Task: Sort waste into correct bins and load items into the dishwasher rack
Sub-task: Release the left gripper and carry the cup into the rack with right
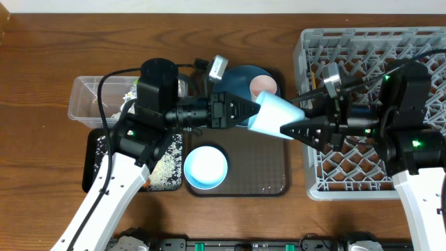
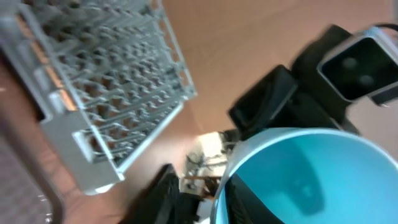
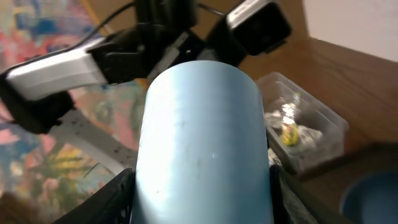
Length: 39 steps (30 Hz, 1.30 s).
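Light blue cup, pale blue bowl — light-grey lattice rack.

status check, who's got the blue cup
Right gripper clamped on light blue cup, mid-air over brown tray. Left gripper at its rim, grip unclear. Path to dishwasher rack looks open.

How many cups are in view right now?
2. The light blue cup is held aloft in the right end effector, above the brown tray. The pink cup sits on the dark blue plate. Others may be hidden.
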Each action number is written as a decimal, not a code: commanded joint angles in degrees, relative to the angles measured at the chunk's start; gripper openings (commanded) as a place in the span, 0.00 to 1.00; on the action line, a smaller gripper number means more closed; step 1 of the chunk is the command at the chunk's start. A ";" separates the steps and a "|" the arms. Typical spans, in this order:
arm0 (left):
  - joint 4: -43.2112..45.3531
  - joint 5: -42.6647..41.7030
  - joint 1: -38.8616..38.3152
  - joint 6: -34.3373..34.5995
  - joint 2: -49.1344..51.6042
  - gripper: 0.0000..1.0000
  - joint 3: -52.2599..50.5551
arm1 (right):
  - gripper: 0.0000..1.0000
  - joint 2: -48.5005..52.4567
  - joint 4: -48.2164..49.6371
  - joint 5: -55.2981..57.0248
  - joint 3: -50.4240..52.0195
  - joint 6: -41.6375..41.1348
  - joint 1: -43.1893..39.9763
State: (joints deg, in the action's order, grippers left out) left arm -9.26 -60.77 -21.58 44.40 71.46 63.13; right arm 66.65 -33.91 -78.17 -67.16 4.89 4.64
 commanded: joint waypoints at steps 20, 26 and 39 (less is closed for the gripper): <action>-32.35 43.74 0.02 -14.21 -0.35 0.28 0.85 | 0.49 0.63 -19.12 56.13 -5.07 -9.84 -4.00; -38.86 44.02 0.02 -14.21 -0.35 0.28 0.85 | 0.49 5.09 -30.42 67.28 -15.21 -10.05 -4.00; -46.51 54.75 0.02 -14.21 -0.35 0.59 0.85 | 0.46 19.06 -40.85 72.89 -23.28 -11.63 -6.05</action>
State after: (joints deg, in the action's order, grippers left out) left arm -55.40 -10.22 -21.58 30.72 71.46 63.16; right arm 83.85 -74.72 -7.14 -89.21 -5.91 -0.19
